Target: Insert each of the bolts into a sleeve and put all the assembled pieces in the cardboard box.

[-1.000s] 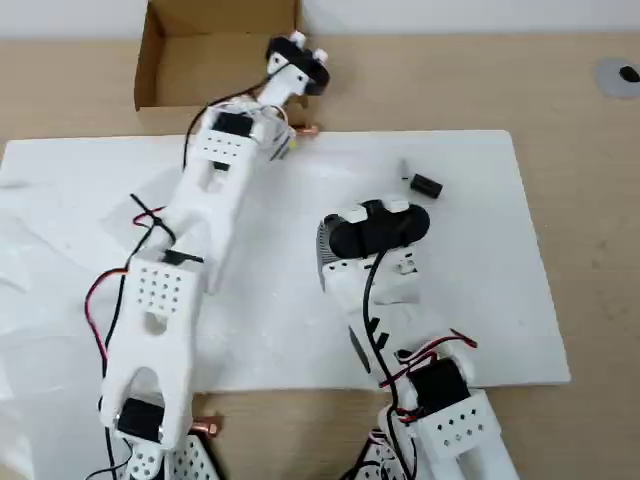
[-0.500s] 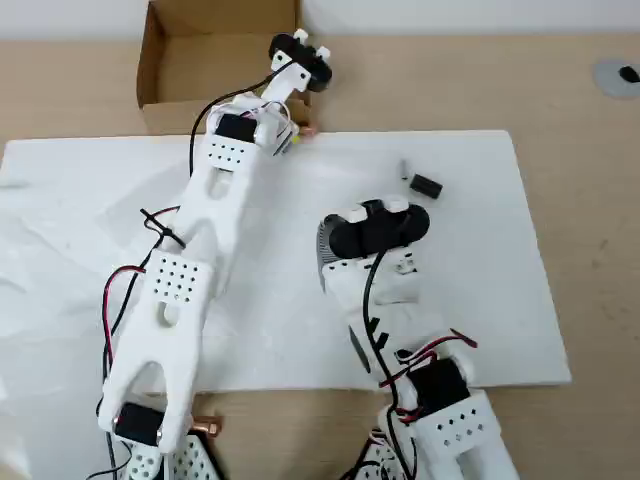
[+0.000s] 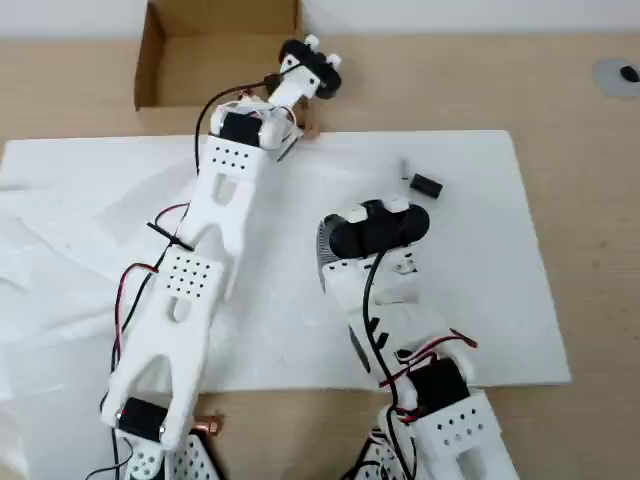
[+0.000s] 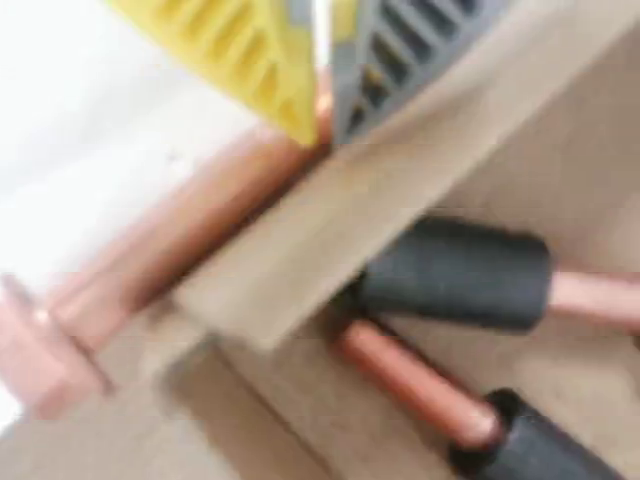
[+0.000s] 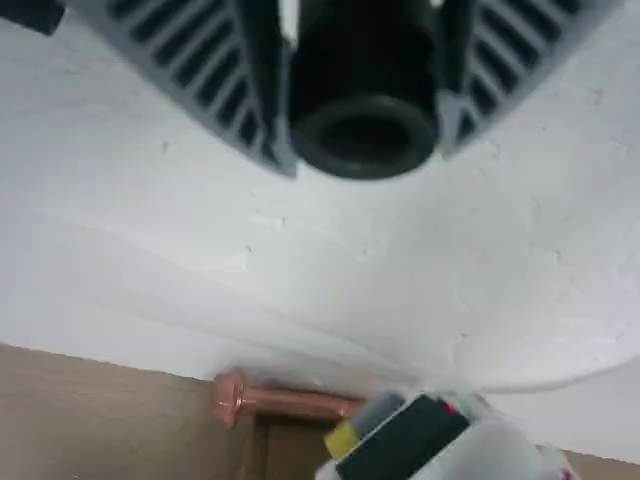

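My left gripper (image 4: 322,112), with one yellow and one grey finger, is shut and empty over the shaft of a copper bolt (image 4: 190,225) at the cardboard box's (image 3: 150,75) near right corner. The bolt (image 3: 310,128) lies along the outside of the box wall (image 4: 420,190), head outward. Inside the box lie two assembled pieces: a black sleeve (image 4: 455,272) on a bolt, and another bolt (image 4: 415,385) in a sleeve (image 4: 535,445). My right gripper (image 5: 365,155) holds a black sleeve (image 5: 362,100) over the middle of the white foam board, its open end facing the far bolt (image 5: 285,402).
A loose black sleeve (image 3: 427,184) and a small grey piece (image 3: 405,168) lie on the white foam board (image 3: 490,300), beyond the right arm. Crumpled white sheeting (image 3: 40,260) covers the left side. Bare wooden table (image 3: 580,180) lies on the right.
The left arm has swung a little to the right along the box's front wall, with nothing in its gripper. The right arm has kept still.
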You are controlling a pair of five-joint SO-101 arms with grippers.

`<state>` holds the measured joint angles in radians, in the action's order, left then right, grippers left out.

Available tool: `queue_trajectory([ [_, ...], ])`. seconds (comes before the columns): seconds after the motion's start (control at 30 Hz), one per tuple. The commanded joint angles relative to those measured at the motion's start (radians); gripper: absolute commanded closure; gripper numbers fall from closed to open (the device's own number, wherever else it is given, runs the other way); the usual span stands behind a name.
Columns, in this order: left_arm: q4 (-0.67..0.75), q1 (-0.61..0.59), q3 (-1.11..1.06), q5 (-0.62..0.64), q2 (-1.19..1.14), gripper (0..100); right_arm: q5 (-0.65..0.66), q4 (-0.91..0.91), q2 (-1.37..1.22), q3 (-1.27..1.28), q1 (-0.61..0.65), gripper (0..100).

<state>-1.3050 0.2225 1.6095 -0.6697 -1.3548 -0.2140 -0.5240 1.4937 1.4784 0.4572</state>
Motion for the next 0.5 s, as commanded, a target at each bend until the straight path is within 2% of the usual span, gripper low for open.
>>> queue_trajectory([
  [0.0,-0.061,-0.037,0.061,0.063,0.139,99,-0.005,0.020,0.016,-0.002,-0.015,98.8],
  [0.2,-0.080,-0.100,0.061,0.166,0.283,99,-0.006,0.020,0.016,-0.002,-0.013,98.8],
  [0.4,-0.215,-0.091,0.055,0.157,0.348,99,-0.008,0.020,0.018,-0.004,-0.013,98.8],
  [0.47,-0.256,-0.055,0.052,0.106,0.346,97,-0.008,0.020,0.018,-0.004,-0.013,98.8],
])
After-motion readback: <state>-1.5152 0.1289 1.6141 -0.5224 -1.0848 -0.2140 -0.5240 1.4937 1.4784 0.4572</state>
